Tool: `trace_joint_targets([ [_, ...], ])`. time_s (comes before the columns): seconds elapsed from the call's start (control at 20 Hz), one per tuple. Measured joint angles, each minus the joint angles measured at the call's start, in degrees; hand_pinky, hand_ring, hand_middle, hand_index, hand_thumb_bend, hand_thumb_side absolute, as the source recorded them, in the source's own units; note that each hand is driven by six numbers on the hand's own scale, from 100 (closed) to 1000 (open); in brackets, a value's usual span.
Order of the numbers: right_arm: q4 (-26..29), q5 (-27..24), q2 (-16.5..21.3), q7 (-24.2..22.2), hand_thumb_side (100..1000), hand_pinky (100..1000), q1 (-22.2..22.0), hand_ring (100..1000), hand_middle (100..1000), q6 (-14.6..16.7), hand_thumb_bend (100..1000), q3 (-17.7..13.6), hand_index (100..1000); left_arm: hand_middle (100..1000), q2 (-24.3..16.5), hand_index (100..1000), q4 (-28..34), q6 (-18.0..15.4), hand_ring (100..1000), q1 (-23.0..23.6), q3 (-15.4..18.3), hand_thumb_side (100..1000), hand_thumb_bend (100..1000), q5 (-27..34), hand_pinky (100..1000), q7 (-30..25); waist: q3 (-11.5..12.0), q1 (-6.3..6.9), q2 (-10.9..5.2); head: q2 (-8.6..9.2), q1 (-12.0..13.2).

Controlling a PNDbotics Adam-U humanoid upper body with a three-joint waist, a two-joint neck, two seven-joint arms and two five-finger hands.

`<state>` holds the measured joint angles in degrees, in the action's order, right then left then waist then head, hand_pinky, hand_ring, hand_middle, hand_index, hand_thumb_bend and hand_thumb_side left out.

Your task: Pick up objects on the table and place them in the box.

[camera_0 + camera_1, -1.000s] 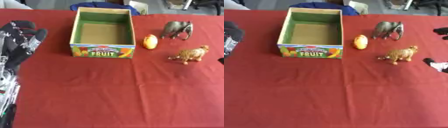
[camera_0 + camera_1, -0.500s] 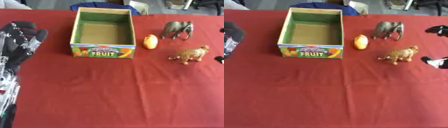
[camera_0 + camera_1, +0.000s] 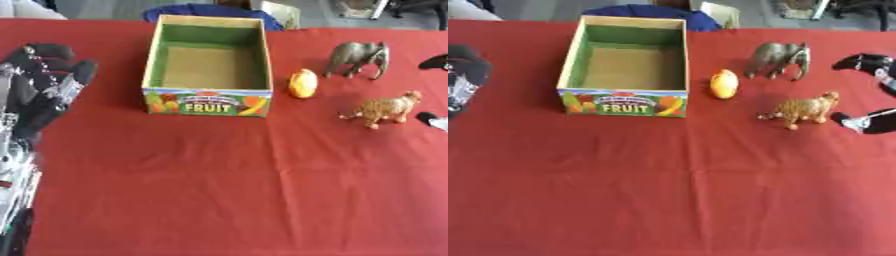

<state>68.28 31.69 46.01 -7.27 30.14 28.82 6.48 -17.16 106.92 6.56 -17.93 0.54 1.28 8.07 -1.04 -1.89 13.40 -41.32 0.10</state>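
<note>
Since a second ago my right robot hand (image 3: 872, 95) has edged in from the tabletop's right edge, fingers spread, holding nothing, beside the tiger (image 3: 802, 108). Elephant (image 3: 778, 57) and yellow fruit (image 3: 724, 83) stand toward the far edge by the empty box (image 3: 570, 65). My left robot hand (image 3: 44, 85) idles open. Closing askew could topple the tiger.

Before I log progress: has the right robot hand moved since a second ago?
Yes. The right robot hand has come further in from the right edge, toward the tiger figure.

Open fruit box (image 3: 208, 102), yellow fruit (image 3: 303, 83) beside, grey elephant (image 3: 357, 56), tiger (image 3: 385, 108) upright
</note>
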Motion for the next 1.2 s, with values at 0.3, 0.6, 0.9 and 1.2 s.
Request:
trace_joint_targets([
  [0.3, -3.25, 2.81, -2.05, 0.55, 109, 845, 1.15, 877, 821, 0.68, 428, 0.30, 887, 576, 0.01, 637, 0.00, 0.00, 597, -0.07, 0.00, 404, 749, 0.00, 565, -0.01, 0.00, 0.16, 0.00, 0.00, 0.00],
  [0.6, -4.96, 4.62, -3.55, 0.66, 108, 845, 2.18, 875, 814, 1.07, 428, 0.56, 883, 577, 0.03, 637, 0.00, 0.00, 597, -0.09, -0.01, 404, 748, 0.00, 565, -0.02, -0.03, 0.36, 0.00, 0.00, 0.00],
  [0.9, -6.03, 6.09, -5.00, 0.44, 104, 844, 3.20, 872, 804, 1.56, 426, 0.79, 873, 577, 0.04, 637, 0.00, 0.01, 597, -0.09, -0.01, 404, 748, 0.02, 565, -0.02, -0.06, 0.42, 0.00, 0.00, -0.02],
  [1.2, -7.49, 7.09, -6.24, 0.49, 100, 838, 4.27, 864, 780, 1.70, 423, 0.95, 850, 577, 0.05, 637, 0.00, 0.00, 597, -0.09, -0.01, 405, 747, 0.13, 565, -0.02, -0.04, 0.57, 0.00, 0.01, -0.03],
])
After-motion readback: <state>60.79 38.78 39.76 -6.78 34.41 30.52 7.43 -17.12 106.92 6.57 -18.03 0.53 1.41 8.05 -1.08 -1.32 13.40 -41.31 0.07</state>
